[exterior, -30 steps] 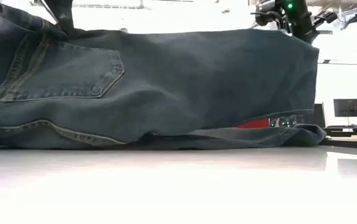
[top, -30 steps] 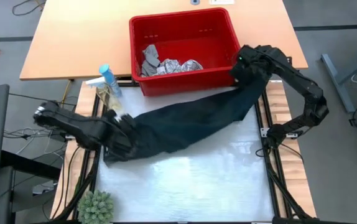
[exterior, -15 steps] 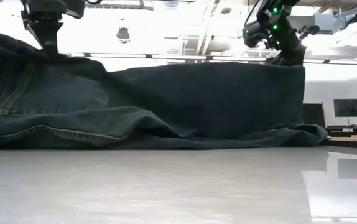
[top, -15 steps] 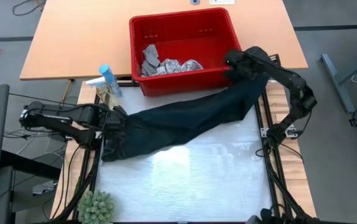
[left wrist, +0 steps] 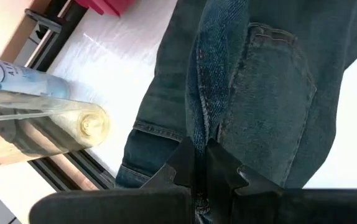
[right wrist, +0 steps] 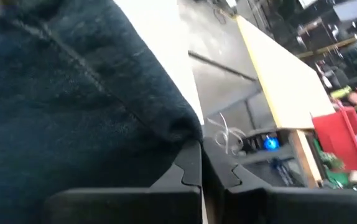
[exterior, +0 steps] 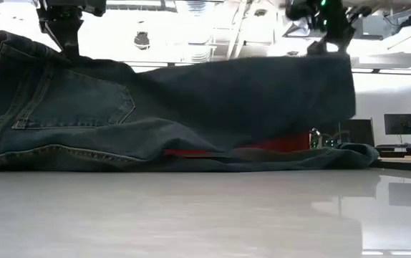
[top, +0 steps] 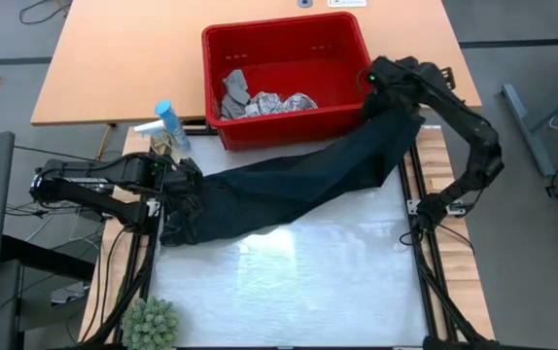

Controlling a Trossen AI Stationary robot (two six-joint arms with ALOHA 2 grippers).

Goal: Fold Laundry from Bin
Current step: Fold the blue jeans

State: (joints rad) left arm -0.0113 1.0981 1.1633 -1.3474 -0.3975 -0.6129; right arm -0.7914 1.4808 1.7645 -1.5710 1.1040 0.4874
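Trousers (top: 289, 185) stretched between both grippers
Left gripper (left wrist: 200, 163) pinches the waist end, right gripper (right wrist: 198, 163) clamps the leg end just beside the bin (top: 352, 122), cloth sagging onto the table (top: 298, 282) between them.

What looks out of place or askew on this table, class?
The trousers lie slanted and bunched, not flat: the left tool pinches the waist end, the right tool lifts the leg end beside the bin. Spray bottles crowd the table's left edge.
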